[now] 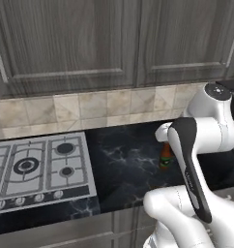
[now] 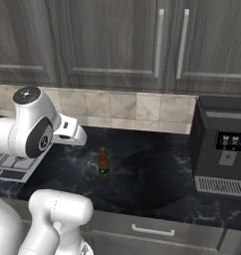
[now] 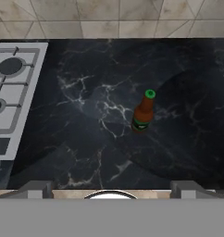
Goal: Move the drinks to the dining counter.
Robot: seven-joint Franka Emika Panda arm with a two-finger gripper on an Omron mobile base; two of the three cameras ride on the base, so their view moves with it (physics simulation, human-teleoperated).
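One drink, a small brown bottle point(image 2: 103, 163) with a green cap and dark label, stands upright on the black marble wall counter point(image 2: 152, 179). In the left base view my arm partly covers the bottle point(image 1: 165, 156). In the hand view the bottle point(image 3: 144, 112) sits right of centre, well ahead of my gripper point(image 3: 111, 187). The gripper hovers above the counter's front edge, open wide, with nothing between its fingertips point(image 3: 40, 187). The dining counter is out of view.
A steel gas cooktop point(image 1: 36, 167) lies on the counter left of the bottle. At the right end stands a dark coffee machine point(image 2: 224, 149). Tiled backsplash point(image 2: 122, 107) and grey wall cabinets point(image 2: 117, 45) close off the back.
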